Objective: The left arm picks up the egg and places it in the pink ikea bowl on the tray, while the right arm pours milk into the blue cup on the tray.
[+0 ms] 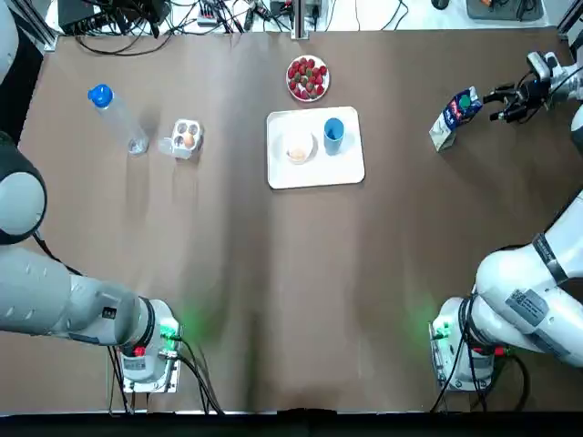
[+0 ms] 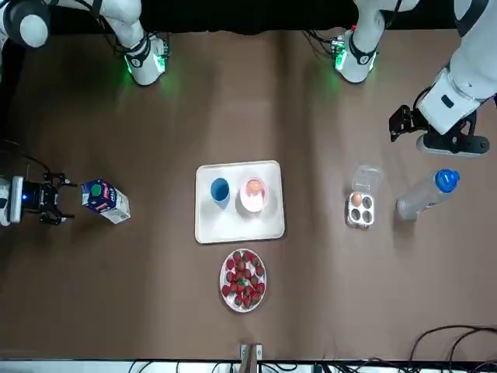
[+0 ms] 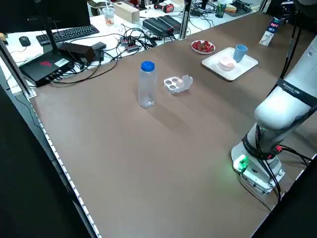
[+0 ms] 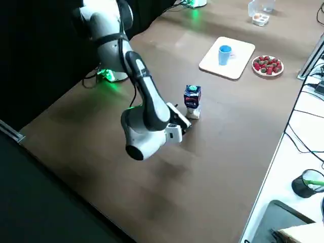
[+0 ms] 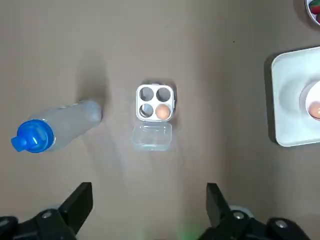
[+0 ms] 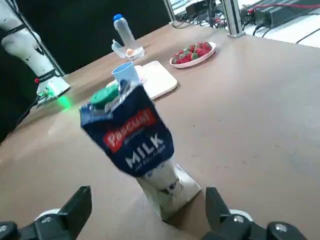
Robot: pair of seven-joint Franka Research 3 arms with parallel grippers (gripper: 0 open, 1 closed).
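Milk carton [image 1: 455,118] ungripped; right pincer [image 1: 496,105] wide open, empty

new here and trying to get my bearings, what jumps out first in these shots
The white tray mid-table stands out, holding a blue cup and a pink bowl, with a plate of red strawberries just beyond it. On the robot's right, the open right pincer sits close beside the blue milk carton.
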